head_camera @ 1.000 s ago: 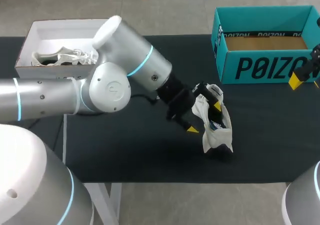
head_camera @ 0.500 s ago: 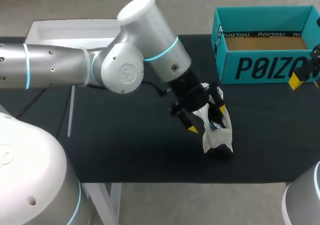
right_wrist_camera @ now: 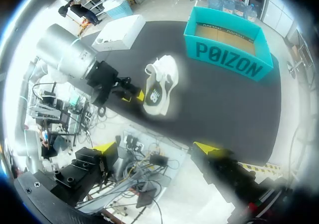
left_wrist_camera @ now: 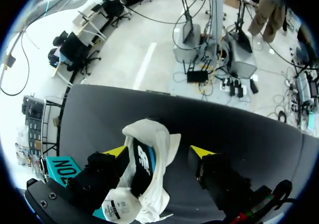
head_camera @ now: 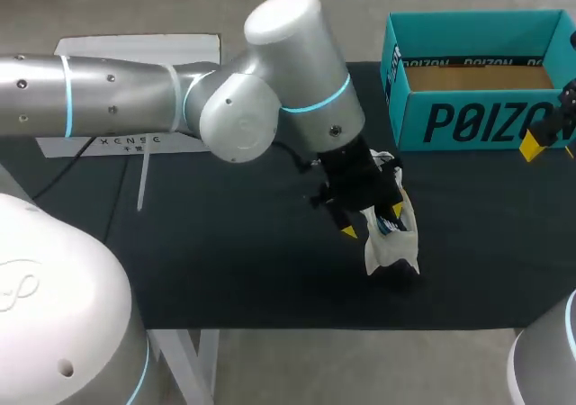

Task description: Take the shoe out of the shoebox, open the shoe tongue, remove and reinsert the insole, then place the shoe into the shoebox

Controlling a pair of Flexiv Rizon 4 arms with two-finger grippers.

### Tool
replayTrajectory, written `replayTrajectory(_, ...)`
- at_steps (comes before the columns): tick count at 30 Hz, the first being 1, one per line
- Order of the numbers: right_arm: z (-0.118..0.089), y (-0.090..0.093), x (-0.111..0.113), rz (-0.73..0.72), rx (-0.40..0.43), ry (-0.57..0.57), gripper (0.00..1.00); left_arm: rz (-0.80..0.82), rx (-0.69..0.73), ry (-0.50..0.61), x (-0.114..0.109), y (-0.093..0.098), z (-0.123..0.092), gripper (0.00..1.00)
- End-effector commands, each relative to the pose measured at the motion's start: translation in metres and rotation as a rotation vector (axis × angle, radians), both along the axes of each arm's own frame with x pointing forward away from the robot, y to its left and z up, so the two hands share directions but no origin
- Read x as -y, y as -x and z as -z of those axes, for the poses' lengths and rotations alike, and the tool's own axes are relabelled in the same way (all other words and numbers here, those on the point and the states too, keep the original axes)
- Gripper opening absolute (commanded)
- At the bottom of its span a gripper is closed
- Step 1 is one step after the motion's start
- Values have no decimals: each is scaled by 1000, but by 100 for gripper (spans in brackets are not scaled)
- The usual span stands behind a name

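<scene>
A white sneaker (head_camera: 392, 241) with a dark lining lies on the black table (head_camera: 225, 261), in front of the open teal shoebox (head_camera: 477, 85). My left gripper (head_camera: 373, 220) straddles the sneaker's upper part. In the left wrist view the sneaker (left_wrist_camera: 149, 171) sits between the fingers of my left gripper (left_wrist_camera: 158, 154). One finger presses its side and the other stands apart from it, so the gripper is open. My right gripper (head_camera: 540, 142) hangs open and empty at the table's right edge, beside the shoebox. From it I see the sneaker (right_wrist_camera: 160, 84) and the shoebox (right_wrist_camera: 227, 50) far ahead.
A white box (head_camera: 135, 47) stands at the table's back left, mostly hidden behind my left arm (head_camera: 270, 90); the right wrist view shows the white box (right_wrist_camera: 119, 32) too. The table's front edge runs just below the sneaker.
My left arm has swung to the right over the sneaker and its fingers have drawn closer together around it. The sneaker and the right arm have stayed put.
</scene>
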State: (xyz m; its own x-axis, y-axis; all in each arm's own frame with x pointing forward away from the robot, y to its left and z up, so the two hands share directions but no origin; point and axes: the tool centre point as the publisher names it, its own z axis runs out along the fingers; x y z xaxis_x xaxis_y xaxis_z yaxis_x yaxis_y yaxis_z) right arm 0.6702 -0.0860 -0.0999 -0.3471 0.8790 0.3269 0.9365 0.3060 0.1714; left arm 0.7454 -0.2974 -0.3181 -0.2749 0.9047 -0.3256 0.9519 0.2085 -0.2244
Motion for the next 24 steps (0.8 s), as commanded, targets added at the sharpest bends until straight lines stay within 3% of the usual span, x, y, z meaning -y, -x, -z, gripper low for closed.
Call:
replayTrajectory(1, 0, -2, -1, -1, -5, 1, 100, 27, -8, -139, 23, -1, -1, 0)
replayTrajectory(7, 0, -2, -1, -1, -5, 1, 100, 40, -17, -191, 24, 0, 2, 0)
replayTrajectory(16, 0, -2, -1, -1, -5, 1, 100, 27, -36, -212, 6, 1, 10, 0)
replayTrajectory(24, 0, -2, -1, -1, -5, 1, 100, 11, -31, -265, 9, -4, 24, 0)
